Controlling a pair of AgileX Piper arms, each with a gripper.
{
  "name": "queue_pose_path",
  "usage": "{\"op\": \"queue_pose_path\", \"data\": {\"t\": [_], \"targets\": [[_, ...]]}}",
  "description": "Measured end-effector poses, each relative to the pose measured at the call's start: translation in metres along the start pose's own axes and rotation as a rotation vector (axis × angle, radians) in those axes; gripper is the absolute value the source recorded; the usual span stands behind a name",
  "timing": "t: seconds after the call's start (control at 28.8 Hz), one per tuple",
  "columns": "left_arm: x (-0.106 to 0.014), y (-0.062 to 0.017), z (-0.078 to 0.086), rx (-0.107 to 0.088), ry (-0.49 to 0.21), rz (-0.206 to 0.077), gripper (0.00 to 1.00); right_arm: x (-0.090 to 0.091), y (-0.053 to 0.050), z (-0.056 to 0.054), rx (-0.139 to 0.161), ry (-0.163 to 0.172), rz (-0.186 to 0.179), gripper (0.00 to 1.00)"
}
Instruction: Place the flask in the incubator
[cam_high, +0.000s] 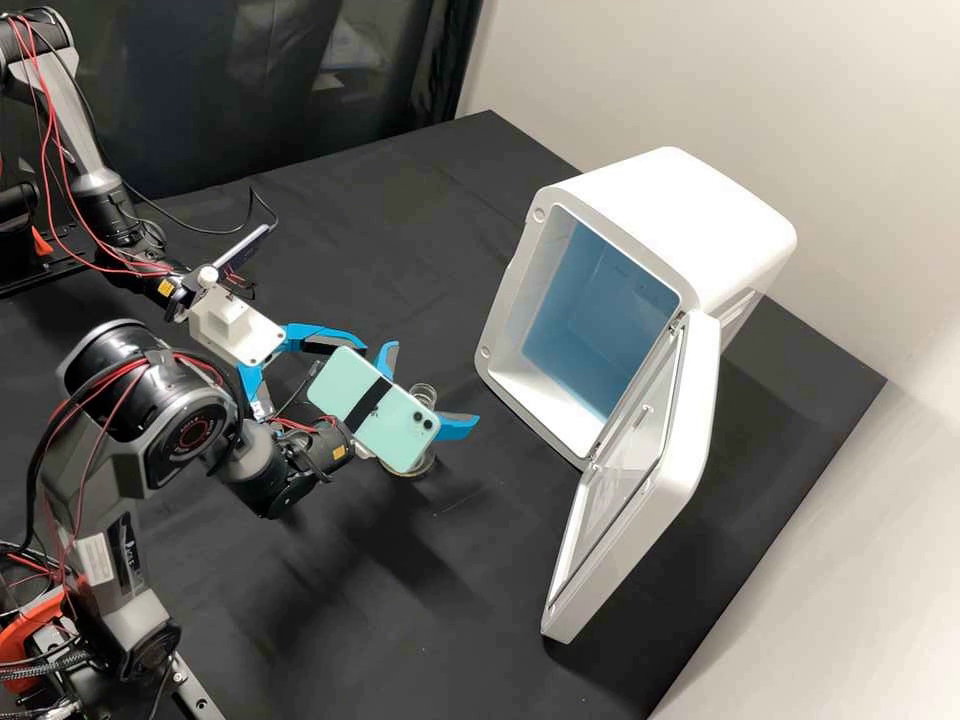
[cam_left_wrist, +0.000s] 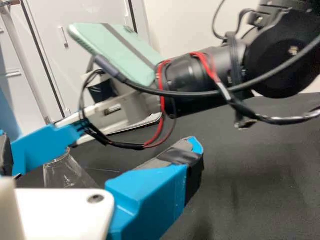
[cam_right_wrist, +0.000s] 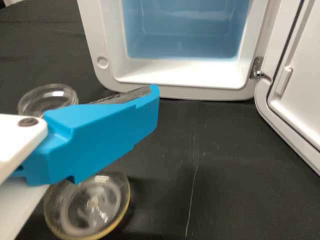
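Black bench, flask seemingly upright.

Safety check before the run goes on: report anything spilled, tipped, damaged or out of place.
Nothing stands out. The flask stands upright on the bench with no spill around it, and the incubator sits undamaged with its door swung wide open.

A clear glass conical flask stands upright and empty on the black table, facing the incubator's opening and a little apart from it. The incubator is a white box with a pale blue interior. Its door is swung wide open on the side hinge.
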Motion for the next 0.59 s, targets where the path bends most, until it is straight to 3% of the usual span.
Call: {"op": "queue_pose_path", "data": {"t": [0.35, 0.59], "targets": [[0.000, 0.0002, -0.002, 0.001, 0.002, 0.000, 1.00, -0.007, -0.008, -0.002, 0.002, 0.007, -0.029, 1.00], [0.000, 0.0004, -0.004, -0.017, 0.008, 0.001, 1.00, 0.006, -0.018, 0.009, 0.015, -0.053, -0.055, 1.00]]}}
